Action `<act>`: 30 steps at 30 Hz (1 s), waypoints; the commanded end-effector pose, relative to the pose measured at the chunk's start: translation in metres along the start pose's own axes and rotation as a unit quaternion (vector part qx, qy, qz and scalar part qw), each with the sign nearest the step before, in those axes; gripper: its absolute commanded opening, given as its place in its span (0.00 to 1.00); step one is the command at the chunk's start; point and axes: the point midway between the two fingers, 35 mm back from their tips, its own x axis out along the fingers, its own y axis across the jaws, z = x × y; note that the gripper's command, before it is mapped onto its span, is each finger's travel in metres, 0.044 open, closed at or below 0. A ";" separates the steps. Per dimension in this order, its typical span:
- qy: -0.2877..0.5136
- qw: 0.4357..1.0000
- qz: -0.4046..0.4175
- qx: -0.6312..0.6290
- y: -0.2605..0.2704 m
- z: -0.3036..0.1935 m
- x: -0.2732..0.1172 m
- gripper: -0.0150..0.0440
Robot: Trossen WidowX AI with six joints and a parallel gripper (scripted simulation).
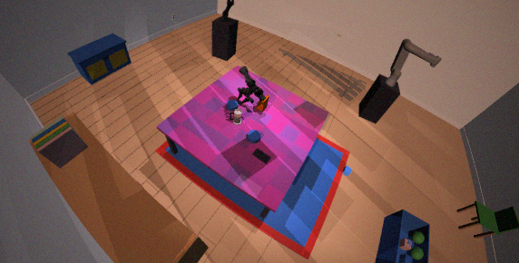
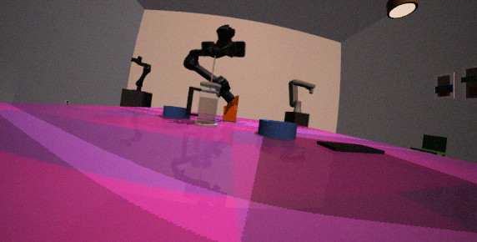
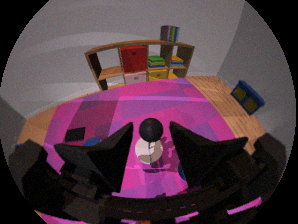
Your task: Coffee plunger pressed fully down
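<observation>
The coffee press is standing upright on the pink desk, toward its far side; its glass body is showing a pale filling, and a dark handle is sticking out on the side toward the left of the exterior view; the thin rod of the plunger is rising straight from the lid, so the plunger is not yet pressed down. The pincer is hanging directly above the press, pointing downward; in the wrist view the round black plunger knob is sitting between the two dark fingers; the fingers are standing about half closed, one on each side of the knob, and I cannot tell from these views whether they are already touching it; nothing is gripped firmly yet. In the exterior view the black arm is bending up from behind the press and is carrying the pincer level over the rod top.

A flat blue disc is lying just to the left of the press, near it; a second blue disc is lying apart, closer to the camera on the right; an orange wedge is standing just to the right of the press; a dark flat plate is lying well apart on the right of the desk.
</observation>
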 end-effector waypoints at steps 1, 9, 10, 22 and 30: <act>-0.001 1.000 0.003 -0.002 0.001 0.000 0.000 0.47; -0.001 1.000 0.003 -0.002 0.001 0.000 0.000 0.47; -0.001 1.000 0.003 -0.002 0.001 0.000 0.000 0.47; 0.002 1.000 0.005 -0.001 0.005 -0.012 0.010 0.47; 0.004 1.000 0.006 -0.001 0.007 -0.022 0.018 0.47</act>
